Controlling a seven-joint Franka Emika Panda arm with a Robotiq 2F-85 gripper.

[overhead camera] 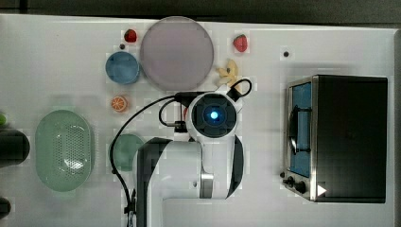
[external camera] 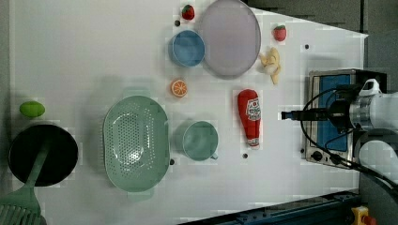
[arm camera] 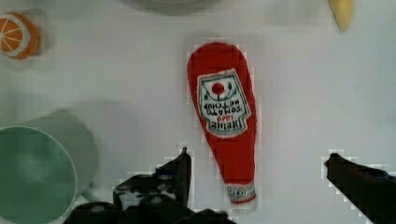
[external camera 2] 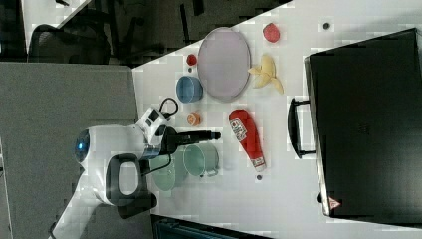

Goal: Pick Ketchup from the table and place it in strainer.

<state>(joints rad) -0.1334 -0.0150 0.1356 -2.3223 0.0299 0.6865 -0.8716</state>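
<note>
Ketchup: slim red ketchup bottle with a white cap (arm camera: pixel 224 130) lies flat on the white tabletop (arm camera: pixel 303 93), centre of the wrist view.
End effector: black end effector (arm camera: pixel 257 175) spread wide, released, fingers flanking the cap end, holding nothing.
Strainer: pale mint-green perforated oval strainer (external camera: pixel 135 142), lower left of the left view, beyond the green mug (external camera: pixel 199 139).

Lilac plate (overhead camera: pixel 176 52) beside blue bowl (overhead camera: pixel 122 67)

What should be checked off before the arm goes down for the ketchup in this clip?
1. End effector open: ok, fingers spread wide.
2. Slim red ketchup bottle with white cap free on the white table: ok, lying flat, untouched.
3. Fingers straddle the bottle: ok in the wrist view, cap end between them.
4. Pale mint-green perforated plastic strainer empty: ok.
5. Round green mug apart from the bottle: ok.
6. Height above the bottle: ok, fingers well clear of it.
</note>
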